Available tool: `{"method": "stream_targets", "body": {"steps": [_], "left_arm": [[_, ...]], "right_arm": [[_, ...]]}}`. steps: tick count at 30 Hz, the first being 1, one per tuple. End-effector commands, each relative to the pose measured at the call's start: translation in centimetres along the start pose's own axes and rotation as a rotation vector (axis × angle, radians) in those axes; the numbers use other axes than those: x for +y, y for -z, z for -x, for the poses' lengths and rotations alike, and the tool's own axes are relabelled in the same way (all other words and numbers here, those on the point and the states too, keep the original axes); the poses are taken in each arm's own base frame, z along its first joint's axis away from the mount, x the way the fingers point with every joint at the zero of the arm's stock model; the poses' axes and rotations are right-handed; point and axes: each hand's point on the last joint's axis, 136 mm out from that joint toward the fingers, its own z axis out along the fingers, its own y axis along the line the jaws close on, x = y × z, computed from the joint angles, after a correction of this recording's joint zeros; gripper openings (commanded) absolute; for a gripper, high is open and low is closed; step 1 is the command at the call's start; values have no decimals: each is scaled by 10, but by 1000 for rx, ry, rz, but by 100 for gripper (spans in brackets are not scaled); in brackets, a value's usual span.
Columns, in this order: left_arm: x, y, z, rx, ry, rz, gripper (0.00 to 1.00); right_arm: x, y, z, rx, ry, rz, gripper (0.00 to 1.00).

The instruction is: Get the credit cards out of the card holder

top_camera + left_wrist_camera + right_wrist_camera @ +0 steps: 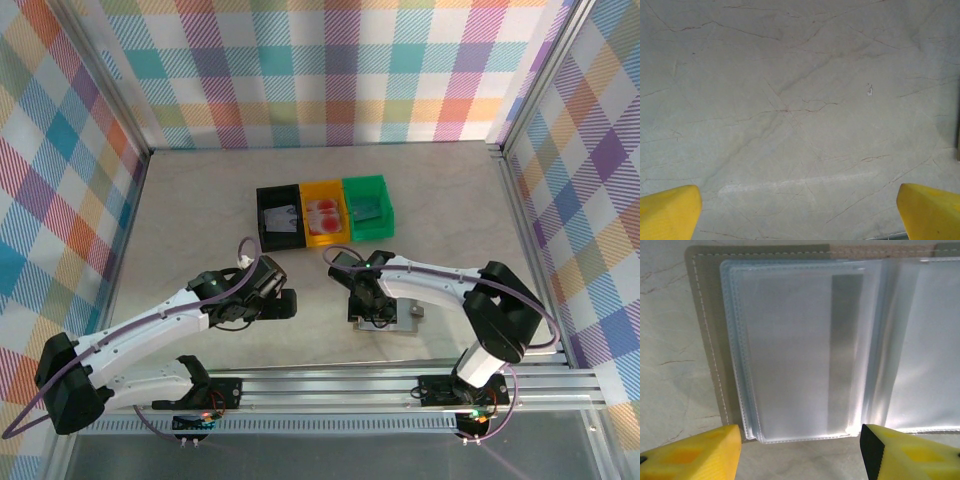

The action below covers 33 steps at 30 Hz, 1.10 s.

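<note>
The holder [392, 318] lies open and flat on the tabletop [200, 220], close to the near edge and right of the middle. Its long axis runs side to side, along that edge, and the fold runs front to back. From the right wrist, its grey-brown stitched cover [705, 340] faces down and a stack of clear sleeves [795, 350] faces up. It is probably spread like this so the pockets can be reached from above. A grey band shows through the top sleeve, but it is impossible to tell whether a card is inside.

The right fingers [910, 457] hang straight over the holder, pointing down. They are fairly wide apart, with one tip at each side of the sleeve stack's near edge, and they hold nothing. They look lined up to work at that edge.

The left fingers [670, 212] hover to the left of the holder over bare tabletop. They are spread wide and hold nothing, apparently kept out of the way.

Three bins [262, 210], black, yellow and green, sit side by side toward the far edge, at the middle. Cards [323, 212] lie in them: a pale one in the black bin, red in the yellow, teal in the green. They seem to be sorted by colour, so most of the job looks done.
</note>
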Motion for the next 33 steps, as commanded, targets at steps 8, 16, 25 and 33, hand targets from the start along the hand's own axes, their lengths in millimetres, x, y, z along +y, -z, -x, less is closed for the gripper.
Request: {"method": "stream_targets", "body": {"steps": [8,16,25,33], "left_arm": [[-10,-9,-3,0,-10,2,100],[-14,-12,-4,11,-20,6,100],[-19,-17,-7,20,-39,11,100],[-21,-18,-7,24,-51,18,100]], "right_arm": [[-6,-14,4,27,26,-22,60],[-12,-24,4,53,22,-25,59],[-15,-23,4,51,18,-28,46],[-19,-14,6,37,4,-14,35]]}}
